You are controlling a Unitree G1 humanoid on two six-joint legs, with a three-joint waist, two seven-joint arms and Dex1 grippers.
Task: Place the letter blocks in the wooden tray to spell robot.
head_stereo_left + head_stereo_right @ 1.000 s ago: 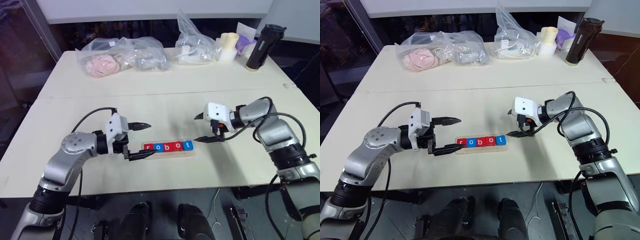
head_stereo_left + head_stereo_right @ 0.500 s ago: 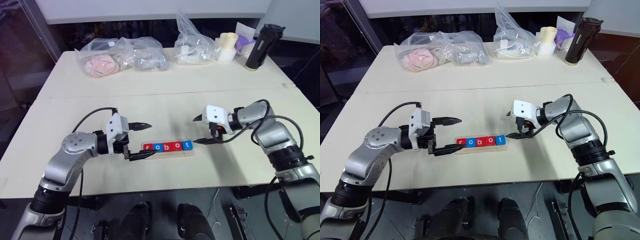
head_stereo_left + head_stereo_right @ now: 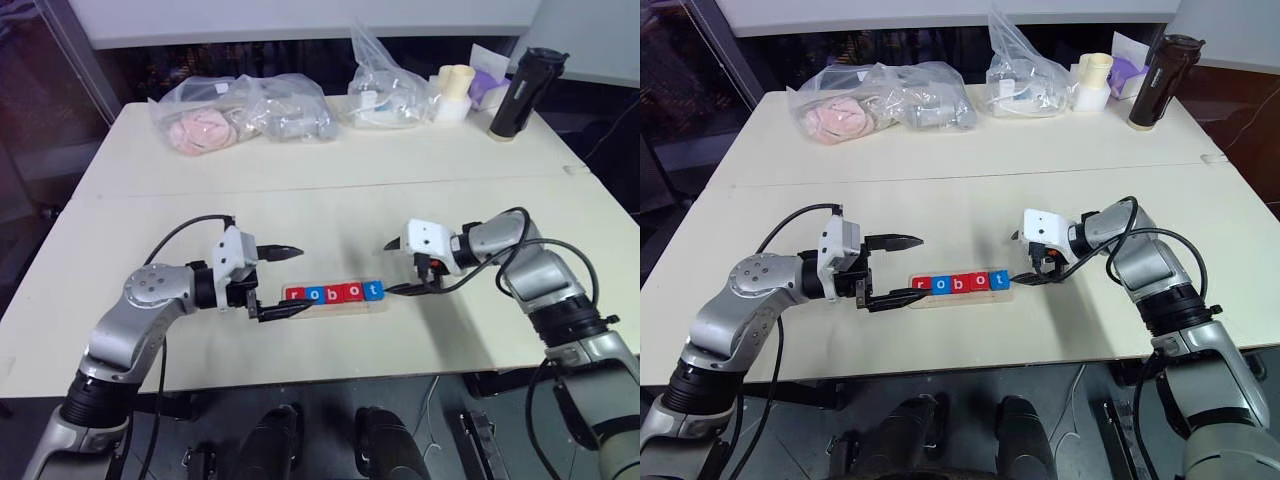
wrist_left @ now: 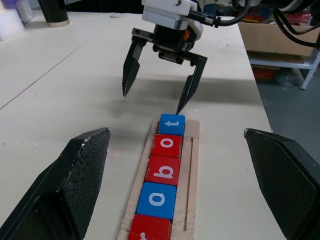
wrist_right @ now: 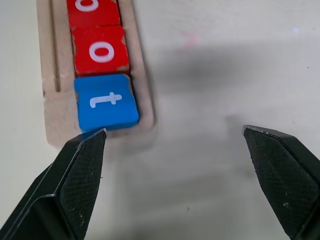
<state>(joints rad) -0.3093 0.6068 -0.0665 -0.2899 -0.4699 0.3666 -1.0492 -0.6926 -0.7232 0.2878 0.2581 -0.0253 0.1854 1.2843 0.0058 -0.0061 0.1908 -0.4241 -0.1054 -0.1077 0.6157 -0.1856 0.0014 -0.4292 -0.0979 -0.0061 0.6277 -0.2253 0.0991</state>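
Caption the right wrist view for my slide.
Open right gripper hovers by the blue t block, last in the wooden tray.

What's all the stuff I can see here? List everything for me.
letter blocks: five, three red and two blue, in a row in the tray
wooden tray: one, pale, near table edge between the grippers
table: one, cream
plastic bags: several, clear, far left and centre
cup: one, cream, far right
flask: one, black, far right corner
left gripper: one, black fingers open, at the tray's left end
right gripper: one, open, by the t block
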